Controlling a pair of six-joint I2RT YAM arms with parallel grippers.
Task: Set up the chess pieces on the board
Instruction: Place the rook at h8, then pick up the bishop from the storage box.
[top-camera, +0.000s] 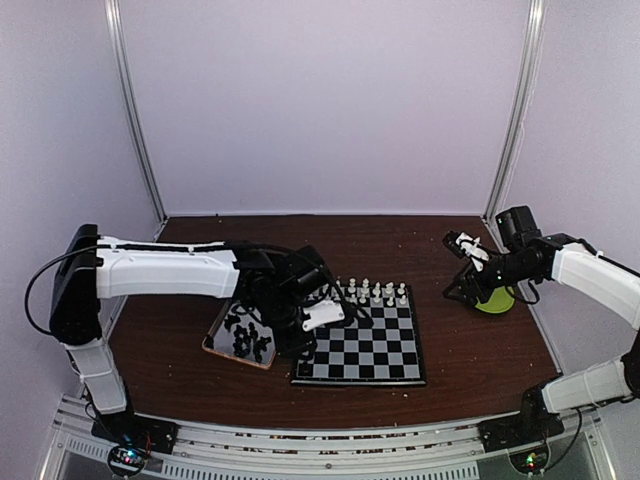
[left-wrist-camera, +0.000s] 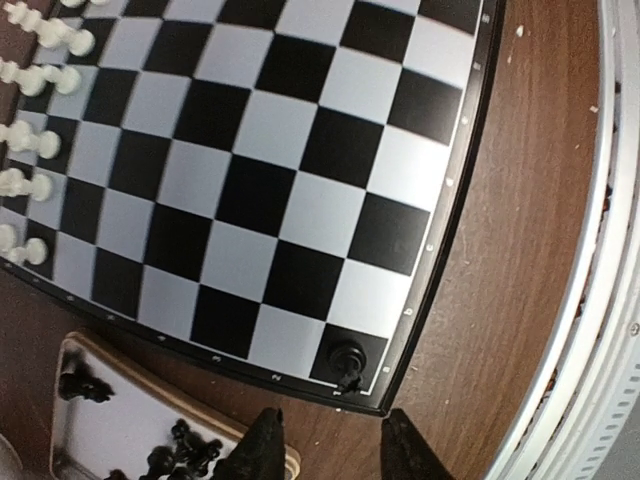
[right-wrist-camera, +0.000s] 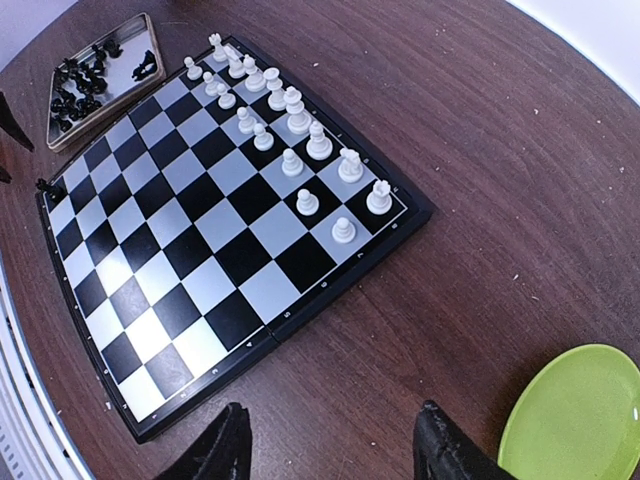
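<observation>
Chessmen (right-wrist-camera: 290, 130) sit in two groups: the white pieces (top-camera: 375, 292) stand in two rows along the far edge of the board (top-camera: 370, 350), while most of the black pieces (top-camera: 245, 340) lie heaped in a metal tray (top-camera: 213, 338) just beside the board's left edge. One lone black piece (left-wrist-camera: 347, 358) stands upright on the dark square at the board's near left corner, close to the tray. The board itself lies flat in the middle of the brown table (top-camera: 470, 340). The left claw (left-wrist-camera: 333, 425) hangs over that corner with its two fingers parted and nothing between them; the lone black piece is just beyond the tips and apart from them. The right claw (right-wrist-camera: 333, 420) hovers above the table to the right of the board, its jaws spread wide and empty. A green plate (right-wrist-camera: 580, 420) lies on the table close by it.
</observation>
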